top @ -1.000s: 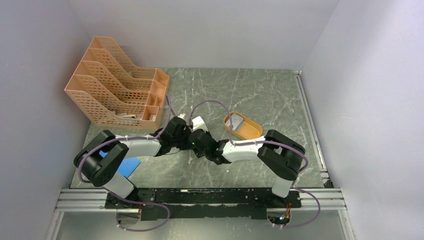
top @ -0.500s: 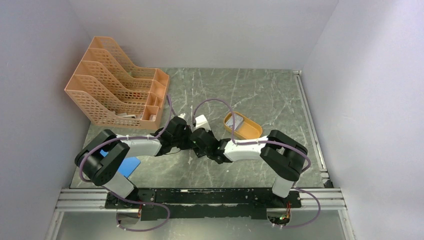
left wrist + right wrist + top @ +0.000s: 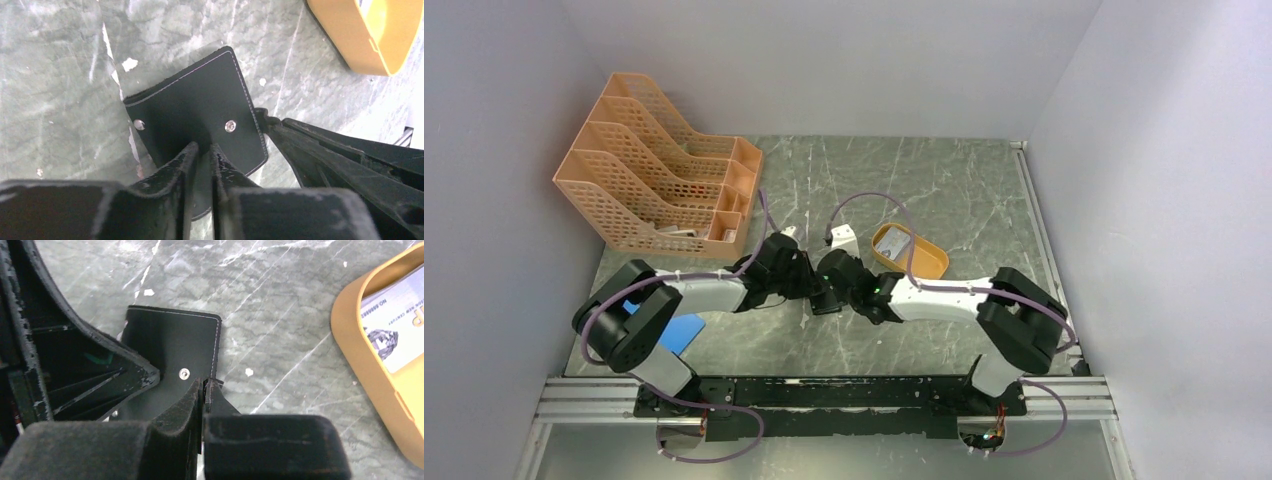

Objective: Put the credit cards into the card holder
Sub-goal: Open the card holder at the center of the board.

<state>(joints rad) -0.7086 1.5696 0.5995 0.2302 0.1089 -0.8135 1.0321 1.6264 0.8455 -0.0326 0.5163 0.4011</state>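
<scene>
Top external: just swung right elbow (image 3: 1024, 320) outward; clamping card holder (image 3: 200, 107) mid-table with right gripper as left gripper (image 3: 203, 148) opens, probably prising it open, leaving credit cards (image 3: 395, 325) in orange tray (image 3: 360, 370)

The black card holder (image 3: 200, 110) lies seemingly flat, credit card (image 3: 395, 330) nearby.

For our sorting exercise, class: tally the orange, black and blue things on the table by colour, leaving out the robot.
Orange: 2 (file rack, oval tray)
Black: 1 (card holder)
Blue: 1 (flat sheet)
Total: 4
</scene>
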